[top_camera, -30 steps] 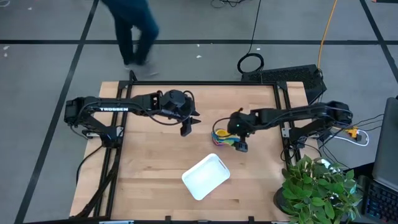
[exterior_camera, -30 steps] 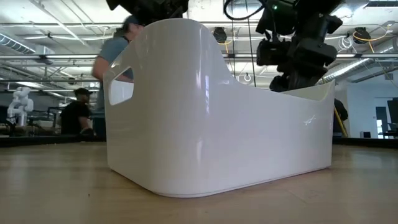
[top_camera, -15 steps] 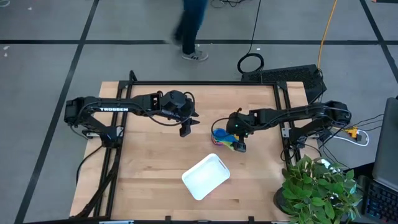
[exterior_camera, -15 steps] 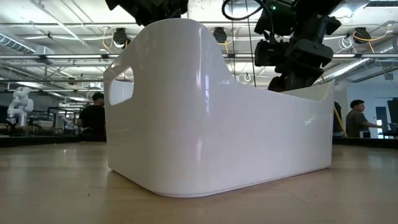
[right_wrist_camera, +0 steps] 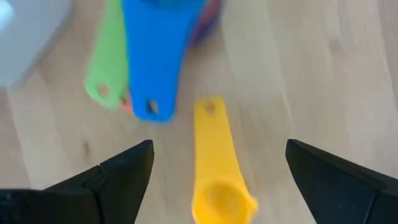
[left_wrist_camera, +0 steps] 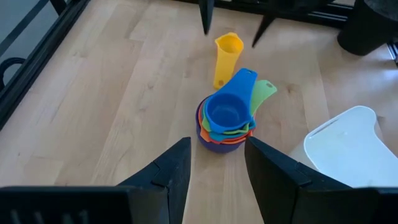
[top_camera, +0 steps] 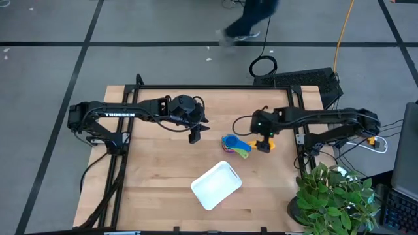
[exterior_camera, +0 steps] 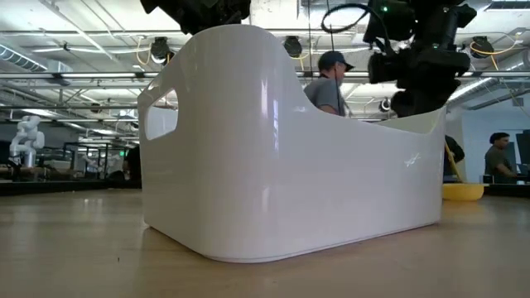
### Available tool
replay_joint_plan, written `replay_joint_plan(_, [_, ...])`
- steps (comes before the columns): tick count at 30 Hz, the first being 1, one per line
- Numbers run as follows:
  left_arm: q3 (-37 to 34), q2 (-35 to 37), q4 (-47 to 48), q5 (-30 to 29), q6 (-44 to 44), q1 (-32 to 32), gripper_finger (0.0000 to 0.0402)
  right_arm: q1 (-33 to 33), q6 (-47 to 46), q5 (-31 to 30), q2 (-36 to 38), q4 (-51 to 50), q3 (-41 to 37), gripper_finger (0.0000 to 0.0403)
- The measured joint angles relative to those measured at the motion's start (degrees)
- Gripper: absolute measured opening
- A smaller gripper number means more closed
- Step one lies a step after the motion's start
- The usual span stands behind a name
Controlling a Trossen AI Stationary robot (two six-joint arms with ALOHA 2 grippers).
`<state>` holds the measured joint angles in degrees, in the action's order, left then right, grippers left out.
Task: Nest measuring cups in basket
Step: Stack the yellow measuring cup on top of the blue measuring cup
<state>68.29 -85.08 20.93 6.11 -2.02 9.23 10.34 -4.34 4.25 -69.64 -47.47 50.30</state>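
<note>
Several nested measuring cups (top_camera: 234, 144) stand as a stack on the table, the blue one on top, handles pointing toward the right edge; they also show in the left wrist view (left_wrist_camera: 226, 121). A yellow cup (top_camera: 263, 146) stands upright just right of the stack. My right gripper (top_camera: 264, 138) hovers over it, open, with one finger on each side (right_wrist_camera: 219, 146) and touching nothing. My left gripper (top_camera: 196, 135) is open and empty, left of the stack. The white basket (top_camera: 216, 185) rests on the table nearer the front edge.
The basket fills the low view (exterior_camera: 290, 165), and the yellow cup (exterior_camera: 462, 192) shows beside it. A potted plant (top_camera: 336, 196) stands at the table's near right corner. People move in the room beyond the far edge.
My right gripper has moved from over the stack toward the table's right edge. The yellow cup, which was at the stack, now lies apart on the table to the stack's right. A person has walked past beyond the far edge.
</note>
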Motion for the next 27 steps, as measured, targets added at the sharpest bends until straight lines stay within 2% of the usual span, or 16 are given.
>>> replay_joint_plan(5, [0.0,0.0,0.0,0.0,0.0,0.0,0.0154,2.9,1.0,0.1,2.2,-7.1,-1.9,0.0357])
replay_joint_plan(9, [0.0,0.0,0.0,0.0,0.0,0.0,0.0154,4.4,1.8,0.2,2.3,-8.3,-5.9,0.0344])
replay_joint_plan(12, [0.0,0.0,0.0,0.0,0.0,0.0,0.0154,5.6,0.7,0.2,1.4,-6.5,-8.5,0.0314])
replay_joint_plan(21, [0.0,0.0,0.0,0.0,0.3,-0.4,0.0154,8.8,0.0,-1.2,-3.2,-6.6,-7.9,0.0200])
replay_joint_plan(27, [0.0,0.0,0.0,0.0,0.5,-1.0,0.0154,11.6,0.5,2.9,-8.5,-6.1,-8.0,0.0170])
